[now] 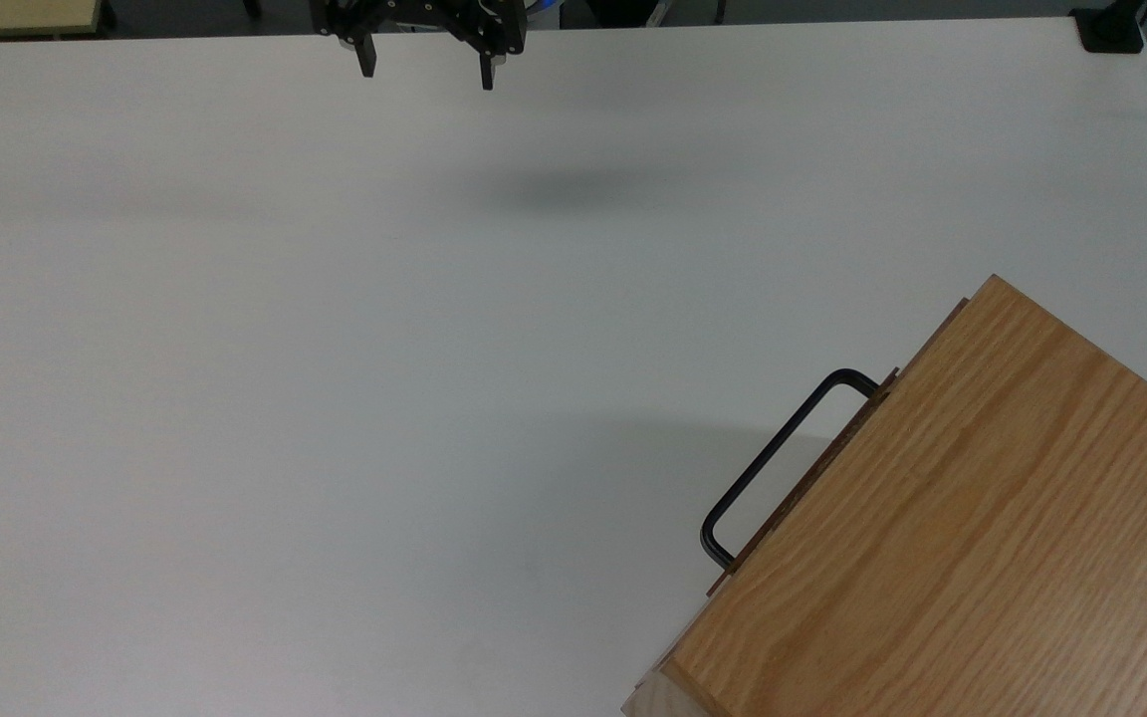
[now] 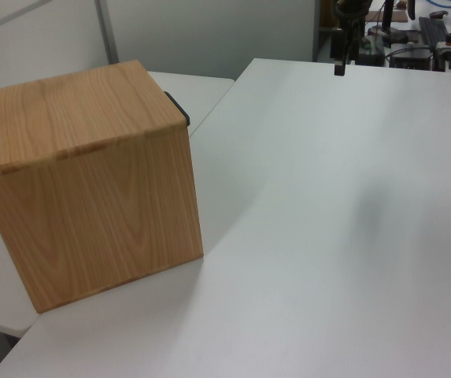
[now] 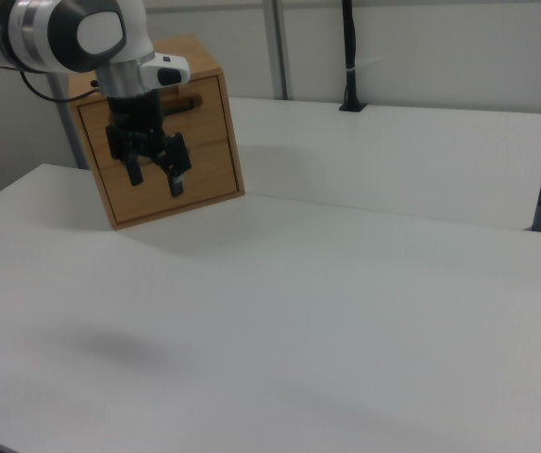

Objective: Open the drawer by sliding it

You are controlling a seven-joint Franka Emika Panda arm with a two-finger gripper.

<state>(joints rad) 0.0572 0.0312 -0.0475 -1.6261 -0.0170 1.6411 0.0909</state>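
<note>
The claw (image 1: 426,68) is hanging in the air above the far edge of the white counter (image 1: 335,349) in the top view, its two black fingers spread wide and gripping nothing. The drawer (image 3: 190,118) is sitting in the upper part of the oak cabinet (image 1: 972,538), which is standing at the top view's lower right corner, well apart from the claw. Its thin black handle (image 1: 783,453) is jutting out from the front panel toward the open counter. In the top view the front panel is lying flush under the cabinet top, so the drawer is looking fully closed. Judging from this, nothing of the task is done yet: the claw is needing to cross the counter, come down to the handle, close around it and slide the drawer out.
</note>
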